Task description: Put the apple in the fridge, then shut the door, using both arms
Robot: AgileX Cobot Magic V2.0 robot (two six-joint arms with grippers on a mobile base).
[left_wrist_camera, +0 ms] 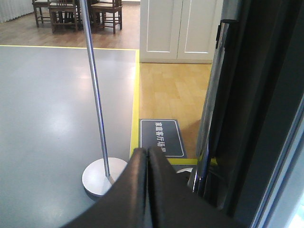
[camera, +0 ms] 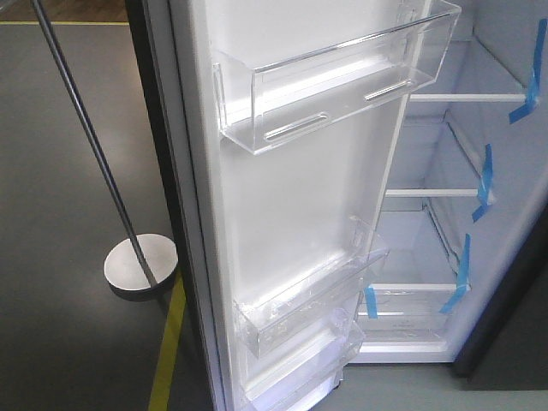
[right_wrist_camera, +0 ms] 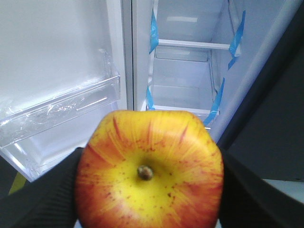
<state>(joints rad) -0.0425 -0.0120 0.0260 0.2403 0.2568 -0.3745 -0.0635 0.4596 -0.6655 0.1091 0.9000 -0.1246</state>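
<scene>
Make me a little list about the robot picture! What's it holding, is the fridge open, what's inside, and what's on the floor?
holding: apple, red and yellow, stem facing the camera, in the right gripper
other hand: left gripper is shut, with nothing in it
door: open wide, with clear bins that look empty
fridge: white inside, shelves look empty, blue tape on the shelf ends
floor: a metal pole stand with a round base, left of the door
</scene>
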